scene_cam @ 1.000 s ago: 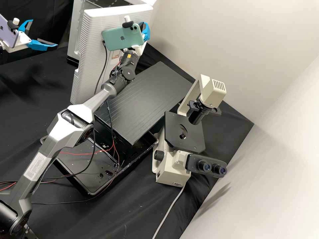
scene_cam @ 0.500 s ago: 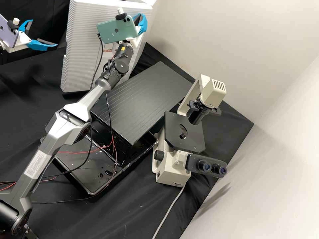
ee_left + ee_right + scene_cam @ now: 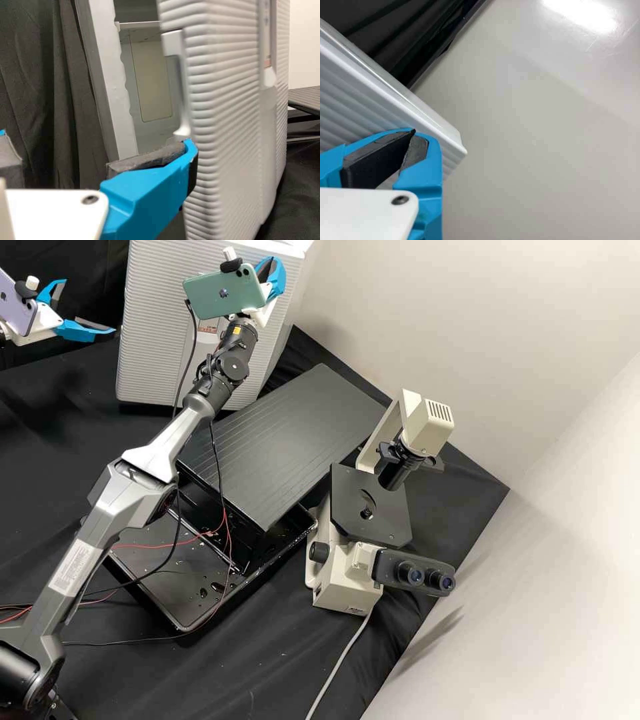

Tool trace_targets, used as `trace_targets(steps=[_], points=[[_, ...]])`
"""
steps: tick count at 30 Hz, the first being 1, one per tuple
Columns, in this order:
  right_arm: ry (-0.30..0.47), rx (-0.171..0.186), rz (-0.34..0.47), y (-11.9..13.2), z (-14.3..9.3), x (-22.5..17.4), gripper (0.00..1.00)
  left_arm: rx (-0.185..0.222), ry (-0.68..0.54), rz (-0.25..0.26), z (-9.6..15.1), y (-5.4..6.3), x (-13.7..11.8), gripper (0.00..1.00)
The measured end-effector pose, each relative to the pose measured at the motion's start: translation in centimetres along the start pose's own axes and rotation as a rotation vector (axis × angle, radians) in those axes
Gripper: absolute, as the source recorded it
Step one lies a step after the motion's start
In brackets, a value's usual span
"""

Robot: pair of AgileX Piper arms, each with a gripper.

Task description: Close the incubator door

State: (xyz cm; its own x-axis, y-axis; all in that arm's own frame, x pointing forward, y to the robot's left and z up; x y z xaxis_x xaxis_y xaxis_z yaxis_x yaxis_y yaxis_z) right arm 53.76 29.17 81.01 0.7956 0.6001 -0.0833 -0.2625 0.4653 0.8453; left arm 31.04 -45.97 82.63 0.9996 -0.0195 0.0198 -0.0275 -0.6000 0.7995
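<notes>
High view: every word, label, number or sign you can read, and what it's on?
No text legible enough to quote.
Incubator door: small label, too small to read.
Grey arm: white sticker, print too small.
Microscope: print on base, too small.
Green phone, purple phone: logo each, no words.

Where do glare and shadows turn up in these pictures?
High view: a soft shadow on the pale wall beside the microscope; right wrist view: a bright patch of glare at the top of the pale surface; left wrist view: light and dark stripes along the ridges of the white door.
</notes>
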Motion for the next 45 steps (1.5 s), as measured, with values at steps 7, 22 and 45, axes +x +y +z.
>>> trace_targets(steps=[7, 22, 45], points=[[0.005, 0.003, -0.005, -0.4, -0.3, 0.1, 0.00, 0.000, 0.000, 0.000, 0.0, 0.0, 0.0, 1.00], [0.050, 0.021, 0.006, -0.6, -2.8, 0.5, 0.00, 0.000, 0.000, 0.000, 0.0, 0.0, 0.0, 1.00], [0.046, 0.025, 0.006, -0.6, -3.4, 0.6, 0.00, 0.000, 0.000, 0.000, 0.0, 0.0, 0.0, 1.00]])
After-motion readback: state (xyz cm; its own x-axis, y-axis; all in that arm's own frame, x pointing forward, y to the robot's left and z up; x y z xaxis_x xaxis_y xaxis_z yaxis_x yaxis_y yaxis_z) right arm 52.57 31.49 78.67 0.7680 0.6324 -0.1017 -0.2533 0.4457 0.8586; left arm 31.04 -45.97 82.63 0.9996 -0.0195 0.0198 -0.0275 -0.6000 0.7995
